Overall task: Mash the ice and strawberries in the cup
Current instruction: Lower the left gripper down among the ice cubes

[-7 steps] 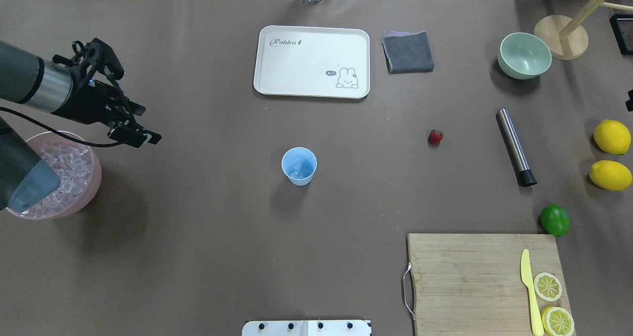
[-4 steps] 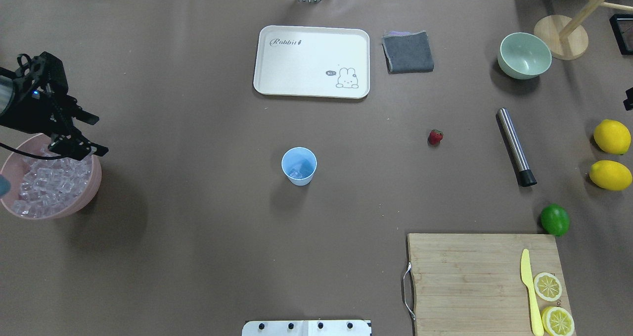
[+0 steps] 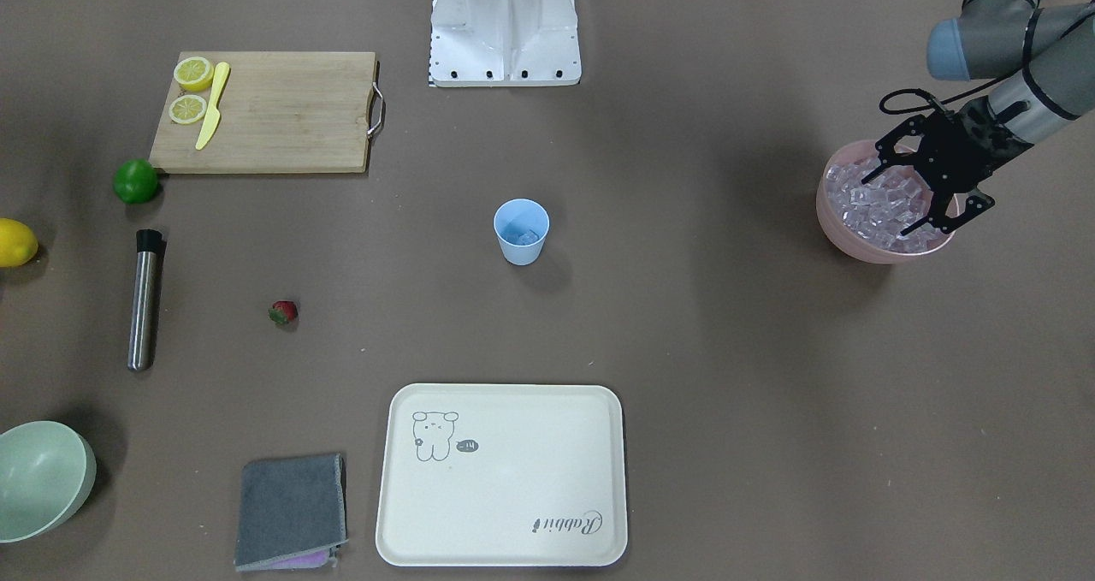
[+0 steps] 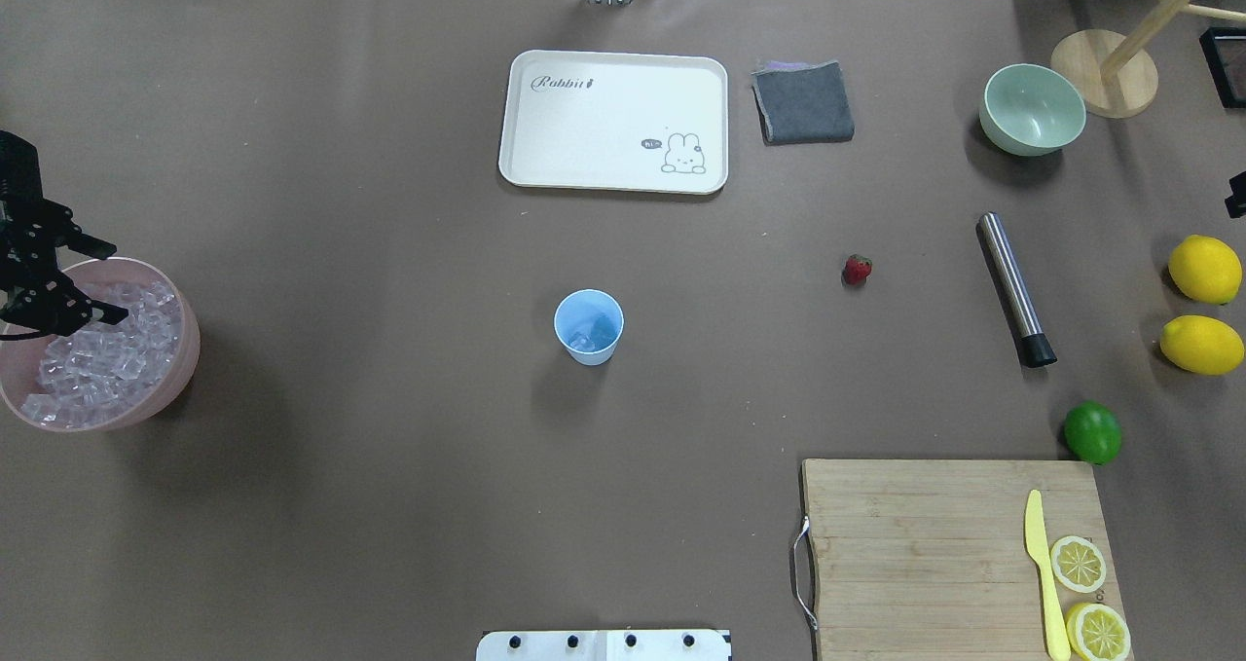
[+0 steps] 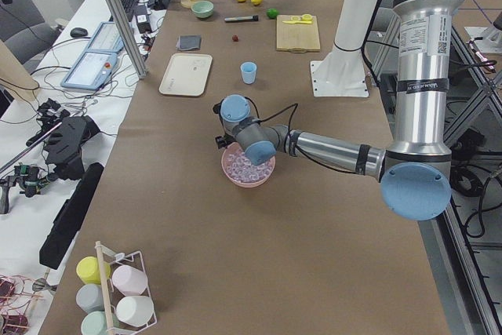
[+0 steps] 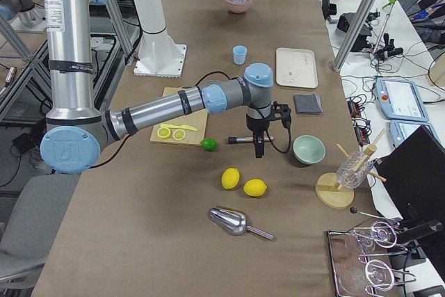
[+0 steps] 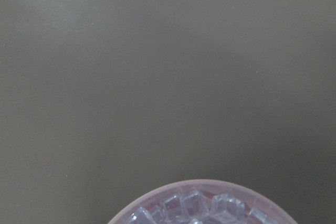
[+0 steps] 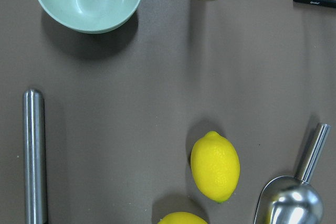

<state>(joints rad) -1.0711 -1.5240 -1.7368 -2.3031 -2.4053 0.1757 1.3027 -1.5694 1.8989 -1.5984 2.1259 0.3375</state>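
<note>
The light-blue cup (image 4: 589, 326) stands upright mid-table with a few ice cubes in its bottom; it also shows in the front view (image 3: 522, 231). The red strawberry (image 4: 857, 270) lies on the table to its right. More ice (image 4: 92, 361) fills a pink bowl (image 4: 185, 364) at the far left. My left gripper (image 4: 105, 283) is open, its fingers spread just above that ice (image 3: 877, 209). My right gripper (image 6: 259, 145) hangs above the table near the steel muddler; it is open.
A steel muddler (image 4: 1012, 286) lies right of the strawberry. A cream tray (image 4: 613, 121), grey cloth (image 4: 803, 103) and pale green bowl (image 4: 1032, 109) sit at the back. Lemons (image 4: 1204, 269), a lime (image 4: 1092, 432) and a cutting board (image 4: 934, 554) are at the right.
My left gripper has swung left, from beside the pink bowl's right side to over the ice in it. The cup and strawberry have not moved.
</note>
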